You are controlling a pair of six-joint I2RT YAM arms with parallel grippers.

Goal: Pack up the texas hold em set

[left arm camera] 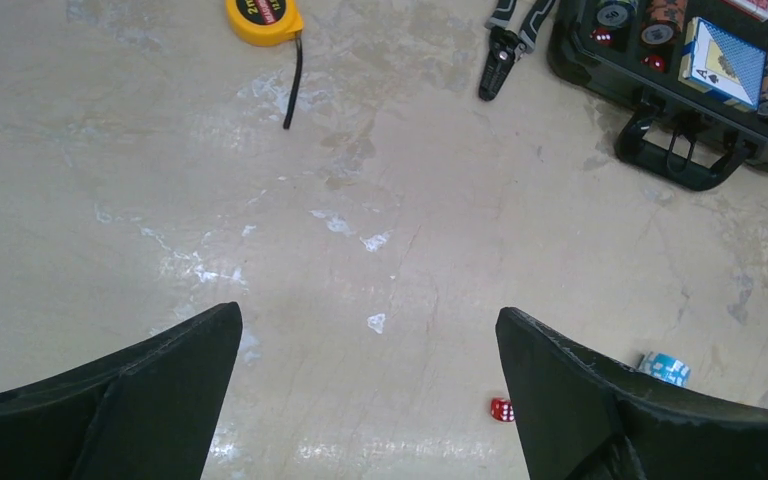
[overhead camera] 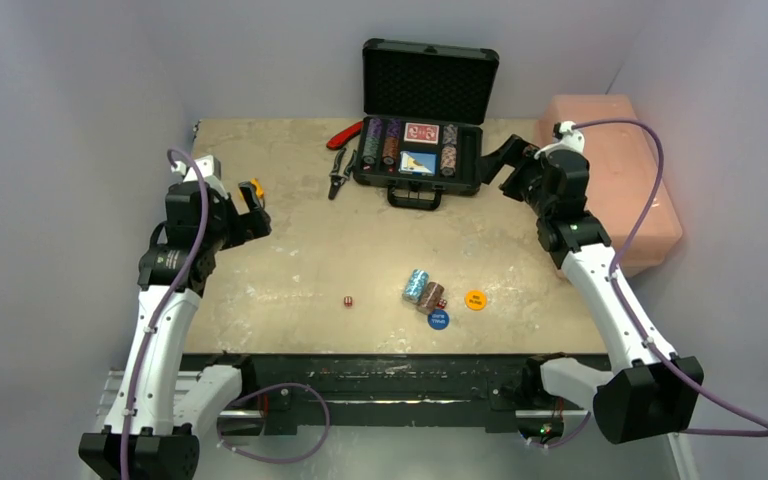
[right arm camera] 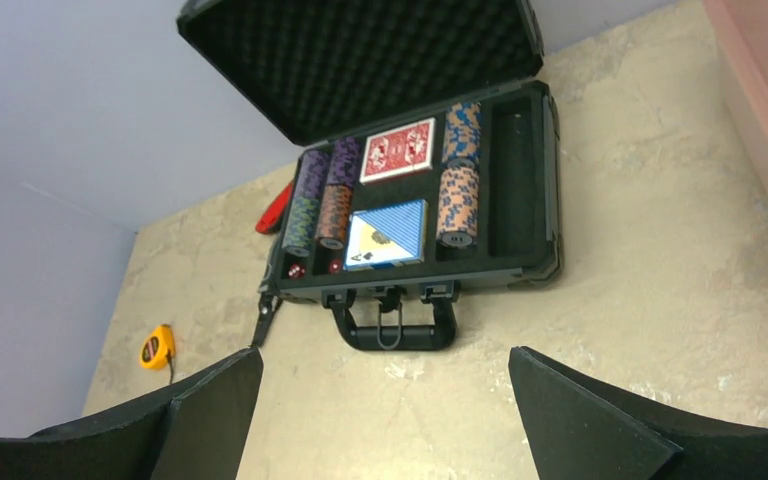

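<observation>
Currently L tool [left arm camera: 368, 318] & R tool [right arm camera: 385, 358] both spread wide, empty, touching nothing.

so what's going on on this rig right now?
Two arms are packing up a poker set, and nothing is gripped yet. The left pincer and the right pincer are both open and empty, raised above the table. The black case sits open at the far edge, with a red deck, a blue deck and stacked chips inside. Out near the front lie two loose chip stacks, a blue disc, an orange disc and a red die.
</observation>
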